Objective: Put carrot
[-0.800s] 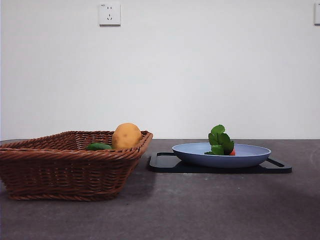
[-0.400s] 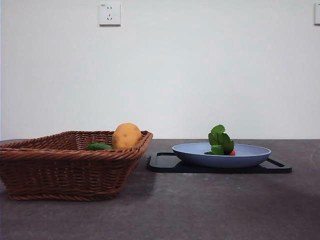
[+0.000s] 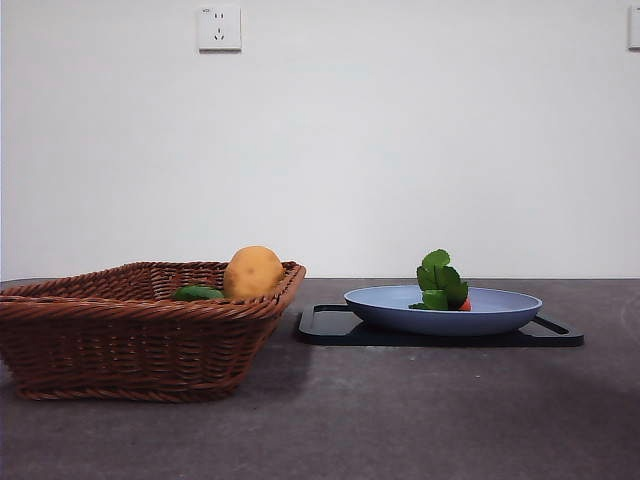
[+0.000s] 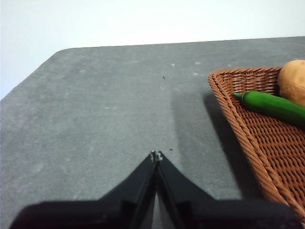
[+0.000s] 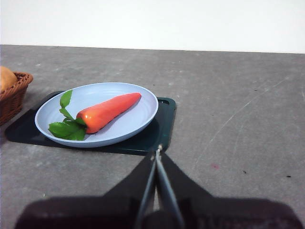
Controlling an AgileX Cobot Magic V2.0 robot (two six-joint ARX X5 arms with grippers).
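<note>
Carrot (image 5: pixel 108 112) lies on the plate (image 5: pixel 138 121), both grippers (image 4: pixel 156 155) (image 5: pixel 157 151) closed, empty and clear, so this looks done.

No text, label, brand, number or sign can be read in any view. The white wall socket (image 3: pixel 219 27) carries only a tiny mark at its upper left corner, too small to make out. A second white plate (image 3: pixel 634 27) at the wall's right edge is cut off by the frame and shows nothing legible.
</note>
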